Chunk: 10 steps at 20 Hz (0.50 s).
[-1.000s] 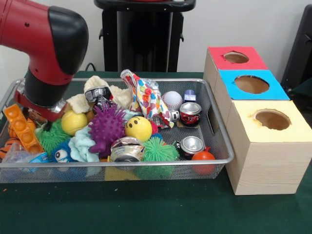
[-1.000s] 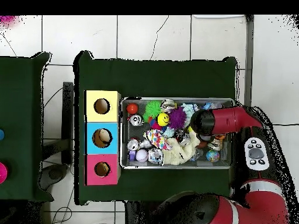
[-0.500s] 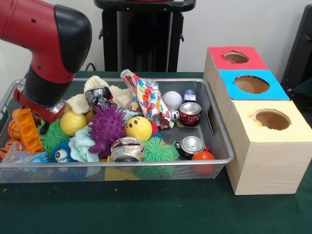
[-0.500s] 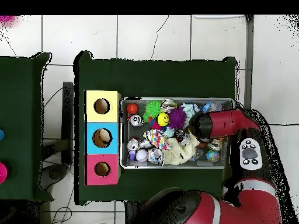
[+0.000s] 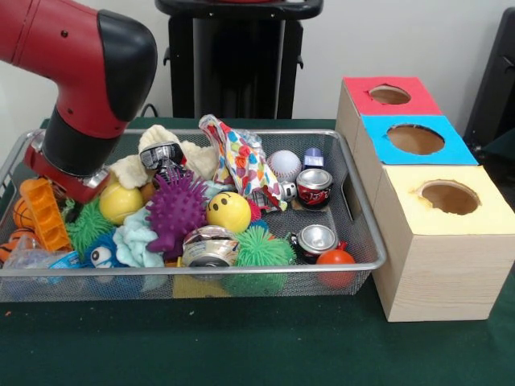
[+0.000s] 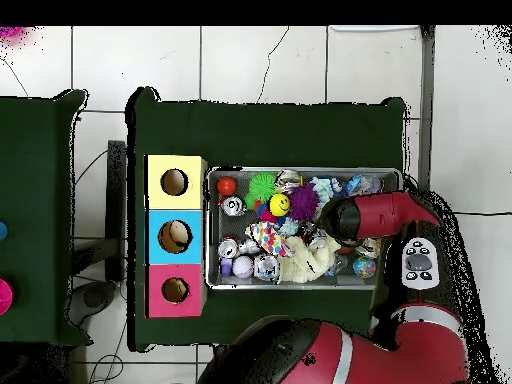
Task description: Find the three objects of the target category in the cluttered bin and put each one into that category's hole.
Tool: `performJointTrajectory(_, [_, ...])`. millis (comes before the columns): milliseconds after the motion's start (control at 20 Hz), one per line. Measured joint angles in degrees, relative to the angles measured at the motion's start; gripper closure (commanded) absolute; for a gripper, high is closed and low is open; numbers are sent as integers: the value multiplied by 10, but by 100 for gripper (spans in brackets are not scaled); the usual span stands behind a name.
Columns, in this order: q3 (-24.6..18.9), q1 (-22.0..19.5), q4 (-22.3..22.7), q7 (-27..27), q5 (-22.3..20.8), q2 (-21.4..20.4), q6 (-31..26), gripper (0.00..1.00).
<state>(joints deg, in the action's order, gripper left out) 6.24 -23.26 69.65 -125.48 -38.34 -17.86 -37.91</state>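
Note:
The silver mesh bin sits on the green table, full of toys; it also shows in the overhead view. My red and black arm reaches down into its left end. The gripper is buried under the wrist among the clutter, so its state cannot be seen. A cream-tan plush lies at the back of the bin, also in the overhead view. An orange toy basketball peeks out at the far left. The brown teddy is hidden. The red-topped hole is on the farthest box.
Blue-topped and yellow-topped holes sit nearer than the red one. The bin also holds a purple spiky ball, a yellow smiley ball, green spiky balls, cans, a baseball, a patterned cloth and an orange plastic tray.
The arm has leaned slightly to the right above a nearly still gripper in the front view, and its upper links have swung round in the overhead view. The orange tray by the wrist has shifted a little.

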Motion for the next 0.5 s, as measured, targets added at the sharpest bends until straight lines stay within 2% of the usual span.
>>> performJointTrajectory(500, [31,11,-4,0,37,13,39,0])
